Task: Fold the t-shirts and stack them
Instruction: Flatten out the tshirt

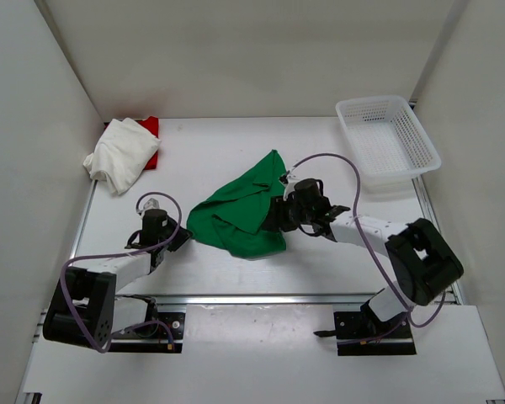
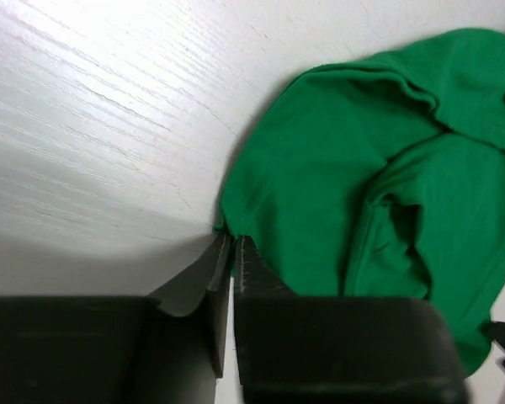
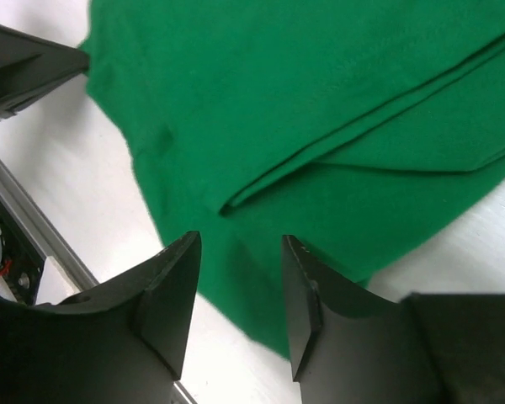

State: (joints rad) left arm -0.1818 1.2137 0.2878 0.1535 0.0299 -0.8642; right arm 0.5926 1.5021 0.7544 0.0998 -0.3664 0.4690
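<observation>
Right now the left fingers (image 2: 244, 263) are pinched nearly together on a corner of the green t-shirt (image 1: 240, 210). It lies crumpled on the tabletop (image 1: 202, 151) between them and the right fingers (image 3: 301, 290). Those stand apart over its hem, holding nothing. Well beyond the left fingers, the white t-shirt (image 1: 122, 156) partly covers the red t-shirt (image 1: 152, 126).

No lettering, label or number can be read on the green t-shirt (image 1: 240, 215), basket (image 1: 391, 139) or table (image 1: 210, 160).
</observation>
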